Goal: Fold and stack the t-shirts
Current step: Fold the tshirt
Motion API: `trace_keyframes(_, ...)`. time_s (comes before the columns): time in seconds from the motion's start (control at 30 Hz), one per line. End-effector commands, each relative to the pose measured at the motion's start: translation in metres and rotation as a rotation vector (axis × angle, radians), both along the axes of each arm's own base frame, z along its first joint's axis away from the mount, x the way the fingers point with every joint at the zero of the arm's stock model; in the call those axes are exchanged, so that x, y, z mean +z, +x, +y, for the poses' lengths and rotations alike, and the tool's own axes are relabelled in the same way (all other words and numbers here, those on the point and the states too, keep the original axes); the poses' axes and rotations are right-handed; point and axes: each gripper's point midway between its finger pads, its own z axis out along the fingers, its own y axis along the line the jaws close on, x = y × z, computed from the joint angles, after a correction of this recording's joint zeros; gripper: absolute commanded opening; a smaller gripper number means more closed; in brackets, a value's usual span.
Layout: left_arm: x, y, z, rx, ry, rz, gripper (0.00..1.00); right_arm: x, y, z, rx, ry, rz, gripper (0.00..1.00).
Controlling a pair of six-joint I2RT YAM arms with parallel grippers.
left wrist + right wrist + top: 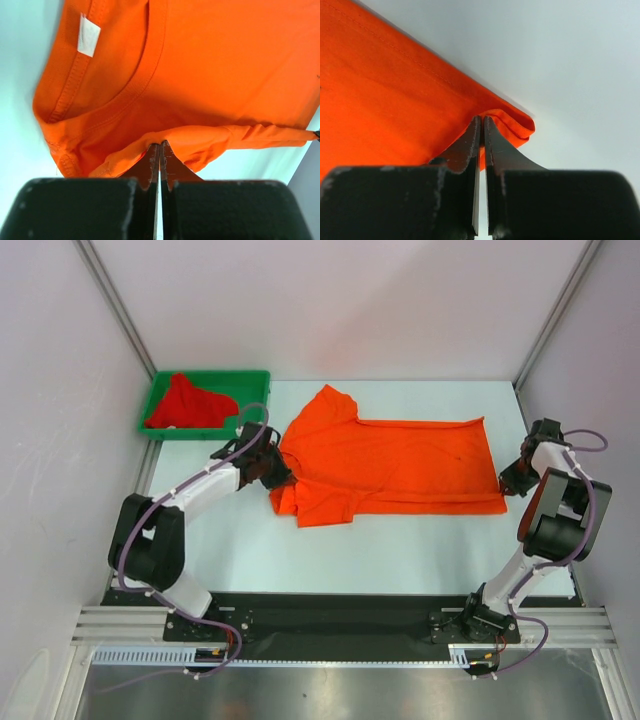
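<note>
Early in the task, as I judge: the left end effector (272,472) and right end effector (510,483) pinch the orange t-shirt (390,465) at collar end and hem on the surface (400,550), while the red t-shirt (190,402) lies unfolded in the tray (210,374).

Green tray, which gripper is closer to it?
Left. The left gripper sits just off the near right corner of the tray, shut on the orange shirt; the right gripper grips the shirt's hem end, across the table.
</note>
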Motion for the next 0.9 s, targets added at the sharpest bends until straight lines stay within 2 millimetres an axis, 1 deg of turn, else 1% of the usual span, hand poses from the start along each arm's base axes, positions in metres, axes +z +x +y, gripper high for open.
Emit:
trace_keyframes(0.0, 0.015, 0.019, 0.005, 0.002, 0.003, -0.052, 0.00, 0.011, 0.014, -0.005, 0.025, -0.025, -0.026, 0.00)
trace_keyframes(0.03, 0.011, 0.020, 0.005, 0.003, 0.003, -0.039, 0.00, 0.009, 0.015, -0.005, 0.025, -0.020, -0.024, 0.00)
trace_keyframes(0.2, 0.004, 0.025, 0.005, 0.004, 0.005, -0.021, 0.00, 0.008, 0.020, -0.006, 0.027, -0.023, -0.024, 0.00)
trace_keyframes(0.27, 0.004, 0.029, 0.005, 0.001, 0.003, -0.022, 0.00, 0.006, 0.022, -0.007, 0.028, -0.024, -0.015, 0.00)
trace_keyframes(0.3, 0.001, 0.030, 0.004, 0.001, 0.004, -0.013, 0.00, 0.006, 0.023, -0.008, 0.026, -0.024, -0.013, 0.00)
trace_keyframes(0.5, 0.002, 0.041, 0.004, -0.011, 0.012, -0.019, 0.00, 0.001, 0.028, -0.010, 0.019, -0.020, -0.009, 0.00)
trace_keyframes(0.87, -0.016, 0.051, 0.009, -0.019, 0.038, 0.016, 0.00, -0.005, 0.032, -0.013, 0.015, -0.022, 0.005, 0.00)
